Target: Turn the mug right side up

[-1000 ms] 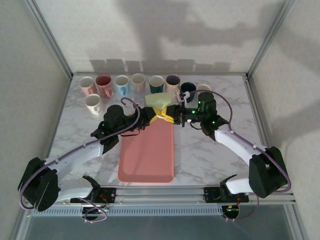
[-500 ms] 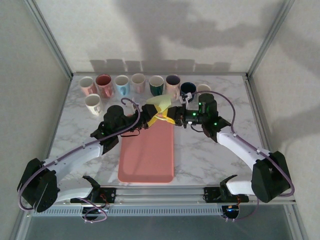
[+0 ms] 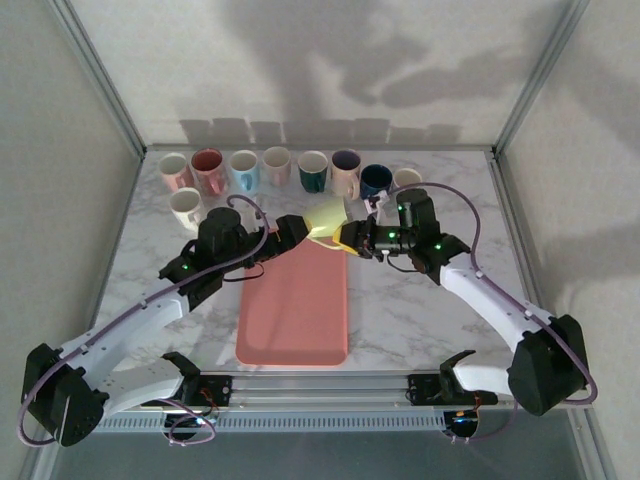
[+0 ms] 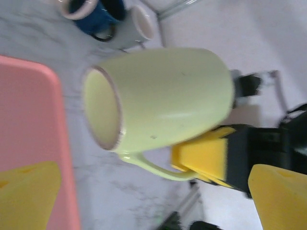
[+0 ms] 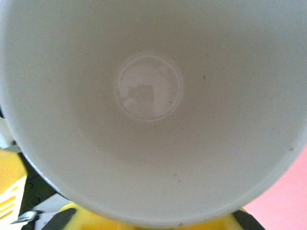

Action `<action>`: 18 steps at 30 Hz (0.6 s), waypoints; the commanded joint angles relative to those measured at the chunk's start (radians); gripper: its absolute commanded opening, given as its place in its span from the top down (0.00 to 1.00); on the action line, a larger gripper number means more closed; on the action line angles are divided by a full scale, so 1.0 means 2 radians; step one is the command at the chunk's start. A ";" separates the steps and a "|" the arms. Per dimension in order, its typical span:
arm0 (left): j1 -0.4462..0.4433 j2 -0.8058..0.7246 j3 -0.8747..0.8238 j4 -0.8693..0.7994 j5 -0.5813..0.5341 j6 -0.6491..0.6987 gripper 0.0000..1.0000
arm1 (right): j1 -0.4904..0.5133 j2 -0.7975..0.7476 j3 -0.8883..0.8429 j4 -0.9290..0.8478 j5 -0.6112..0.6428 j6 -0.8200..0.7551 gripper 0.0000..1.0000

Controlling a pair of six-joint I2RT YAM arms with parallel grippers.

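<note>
Right gripper (image 3: 345, 236) clamps the mug (image 3: 327, 214) sideways by the tray's (image 3: 295, 320) far edge; left gripper (image 3: 291, 232) gapes wide, empty.

- Left arm stretched toward frame centre; left gripper (image 3: 292, 232) spread wide, gripping nothing.
- Right gripper (image 3: 347, 237), centre frame, clamped on the mug (image 3: 325, 214).

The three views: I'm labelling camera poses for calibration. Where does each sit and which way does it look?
Top external: above and behind the bases, looking down on the table; both arms, left gripper and right gripper.
Left wrist: on the left arm, facing the sideways mug; own yellow fingers at the edges.
Right wrist: close against the mug; own yellow fingers below.
All share the mug and pink tray.
</note>
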 commanded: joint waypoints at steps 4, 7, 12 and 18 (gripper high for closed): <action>0.004 0.014 0.048 -0.179 -0.122 0.093 0.00 | 0.000 -0.037 0.101 -0.218 0.118 -0.197 1.00; 0.004 0.021 0.056 -0.205 -0.142 0.096 0.01 | 0.001 -0.041 0.116 -0.279 0.181 -0.236 1.00; 0.004 0.011 0.041 -0.194 -0.149 0.096 0.00 | 0.001 -0.053 0.120 -0.318 0.245 -0.266 1.00; 0.004 0.003 0.032 -0.187 -0.160 0.106 0.01 | 0.000 -0.053 0.125 -0.341 0.298 -0.281 1.00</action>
